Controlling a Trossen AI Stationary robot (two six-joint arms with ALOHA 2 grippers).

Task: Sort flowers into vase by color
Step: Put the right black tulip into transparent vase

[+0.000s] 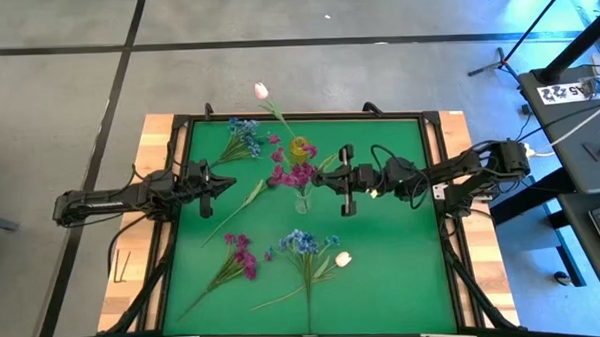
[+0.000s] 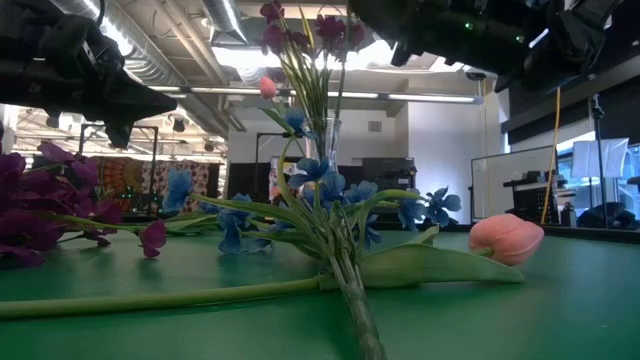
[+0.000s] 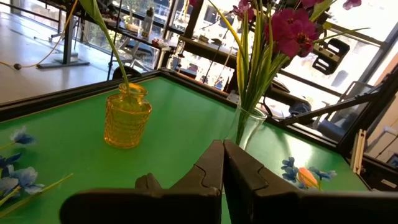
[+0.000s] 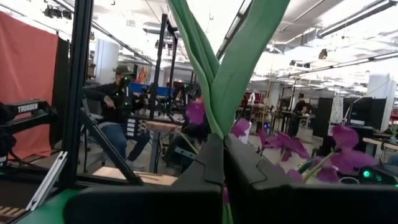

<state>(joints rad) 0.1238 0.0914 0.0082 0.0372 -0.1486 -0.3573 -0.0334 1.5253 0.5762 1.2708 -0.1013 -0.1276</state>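
Two hands are over the green desk. The right hand is clenched on a green stem, which rises between its fingertips in its wrist view; this stem belongs to the magenta spray standing in the clear vase, just beside that hand, on its far side from the right arm. The left hand is shut tight on nothing, hovering well apart from the clear vase, which stands ahead of its fingers in its wrist view.

A yellow vase stands just beyond the clear one, toward the desk's far edge, ahead and to one side of the left hand; it holds a tulip whose stem leans out over the desk's frame.

Loose flowers lie flat on the desk. One blue spray rests near the far edge, off to the side of the left hand. A single green stem lies close by the left hand, between it and the clear vase. Nearer the front edge, away from both hands, lie a second magenta spray, a second blue spray and a second tulip, the last two with stems crossing.
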